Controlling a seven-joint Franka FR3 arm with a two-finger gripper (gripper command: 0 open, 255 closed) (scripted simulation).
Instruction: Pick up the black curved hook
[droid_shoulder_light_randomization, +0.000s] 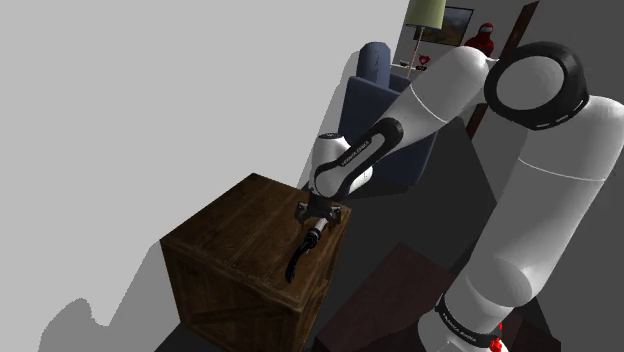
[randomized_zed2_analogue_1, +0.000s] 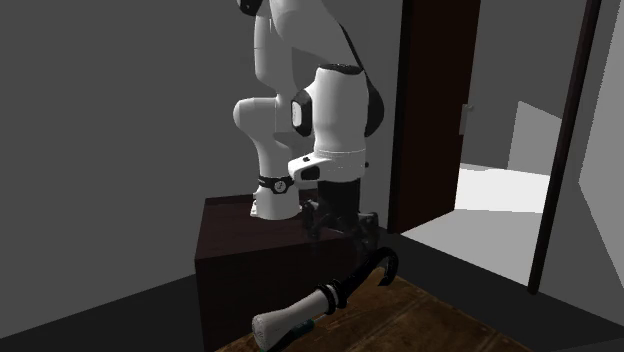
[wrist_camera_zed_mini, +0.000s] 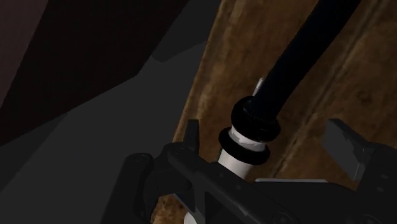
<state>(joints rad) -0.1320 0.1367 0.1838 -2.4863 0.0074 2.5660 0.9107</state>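
Observation:
The hook lies flat on top of a dark wooden crate (droid_shoulder_light_randomization: 235, 235). It has a black curved shaft (droid_shoulder_light_randomization: 294, 265) and a white grip end ringed by black collars (wrist_camera_zed_mini: 245, 143). In the second exterior view the hook (randomized_zed2_analogue_1: 335, 292) stretches across the crate top (randomized_zed2_analogue_1: 430, 320) in the foreground. My gripper (droid_shoulder_light_randomization: 320, 214) hangs low over the crate near its edge, open. In the wrist view its fingers (wrist_camera_zed_mini: 191, 130) stand apart on either side of the white collared part without touching it. The gripper (randomized_zed2_analogue_1: 343, 233) points down at the crate.
A blue armchair (droid_shoulder_light_randomization: 385, 95) stands behind the crate, with a lamp (droid_shoulder_light_randomization: 425, 15) and a red figure (droid_shoulder_light_randomization: 485, 40) further back. The arm's dark stand (randomized_zed2_analogue_1: 235, 250) is beside the crate. A dark door frame (randomized_zed2_analogue_1: 430, 110) and a lit doorway (randomized_zed2_analogue_1: 500, 190) lie beyond.

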